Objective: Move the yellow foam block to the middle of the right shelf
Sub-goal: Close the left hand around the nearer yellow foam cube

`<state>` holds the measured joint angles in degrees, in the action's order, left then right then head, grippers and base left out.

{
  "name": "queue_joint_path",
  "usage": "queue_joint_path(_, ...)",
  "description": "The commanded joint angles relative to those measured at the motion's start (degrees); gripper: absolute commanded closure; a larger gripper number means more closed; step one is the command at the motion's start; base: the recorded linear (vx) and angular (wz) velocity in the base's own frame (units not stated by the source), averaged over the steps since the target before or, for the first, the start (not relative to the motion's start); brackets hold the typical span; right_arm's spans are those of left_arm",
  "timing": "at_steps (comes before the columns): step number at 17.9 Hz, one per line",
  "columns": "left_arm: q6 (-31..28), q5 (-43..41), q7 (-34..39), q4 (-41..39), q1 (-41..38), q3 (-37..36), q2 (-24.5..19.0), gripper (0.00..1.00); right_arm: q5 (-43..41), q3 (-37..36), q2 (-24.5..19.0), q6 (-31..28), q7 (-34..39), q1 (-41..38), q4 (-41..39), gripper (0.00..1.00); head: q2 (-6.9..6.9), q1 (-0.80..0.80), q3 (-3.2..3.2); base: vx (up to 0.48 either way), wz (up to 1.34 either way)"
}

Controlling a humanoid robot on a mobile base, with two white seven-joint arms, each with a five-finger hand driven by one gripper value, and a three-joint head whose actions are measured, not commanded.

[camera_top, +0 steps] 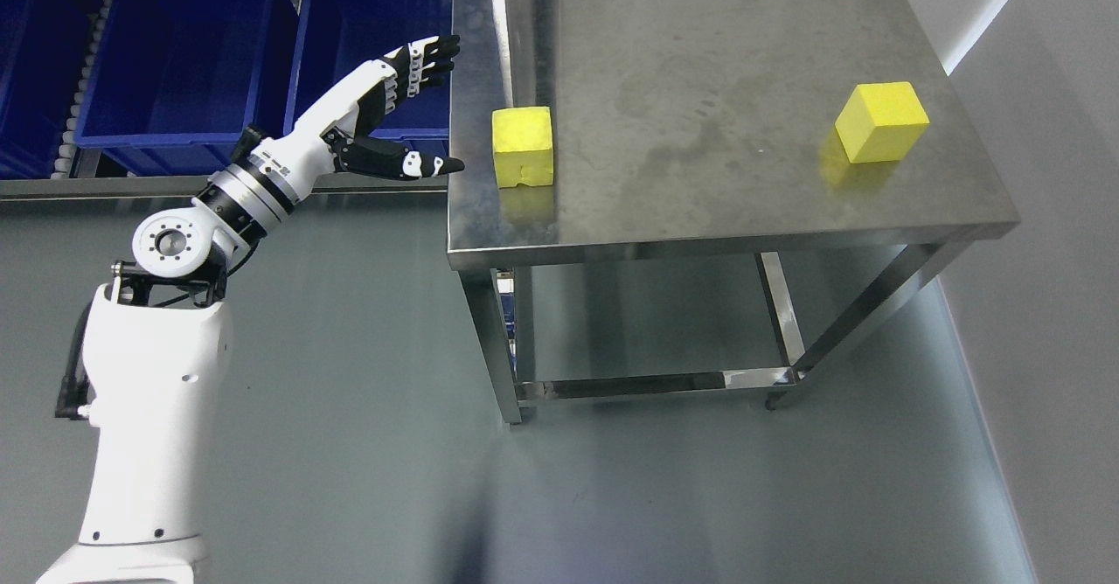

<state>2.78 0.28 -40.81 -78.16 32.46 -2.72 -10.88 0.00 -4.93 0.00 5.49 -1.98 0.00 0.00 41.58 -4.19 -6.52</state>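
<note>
A yellow foam block [523, 146] sits near the left edge of the steel table [717, 191]. A second yellow foam block [880, 121] stands near the table's right edge. My left hand [437, 103] is raised just left of the table's edge, a short gap from the nearer block. Its fingers are spread, thumb pointing toward that block, and it holds nothing. The white left arm reaches up from the lower left. The right arm does not show.
Blue bins [175, 68] stand on a roller shelf at the upper left, behind my hand. The table's legs and lower crossbar [647, 385] stand over a grey floor. A pale wall [1049, 129] runs along the right side.
</note>
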Motion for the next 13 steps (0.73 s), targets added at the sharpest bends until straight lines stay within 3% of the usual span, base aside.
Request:
queue_joint_path(1, -0.1, -0.7, 0.0, 12.0, 3.6, -4.7, 4.1, 0.02, 0.2, 0.0, 1.0, 0.0, 0.0, -0.1, -1.0, 0.0, 0.0, 0.0, 0.0, 0.0, 0.0)
queue_joint_path(8, 1.1, -1.0, 0.0, 18.4, 6.2, -9.1, 6.1, 0.02, 0.3, 0.0, 1.0, 0.0, 0.0, -0.1, -1.0, 0.0, 0.0, 0.0, 0.0, 0.0, 0.0)
queue_joint_path(13, 1.3, -5.9, 0.5, 21.5, 7.8, -10.5, 6.9, 0.03, 0.2, 0.0, 1.0, 0.0, 0.0, -0.1, -1.0, 0.0, 0.0, 0.0, 0.0, 0.0, 0.0)
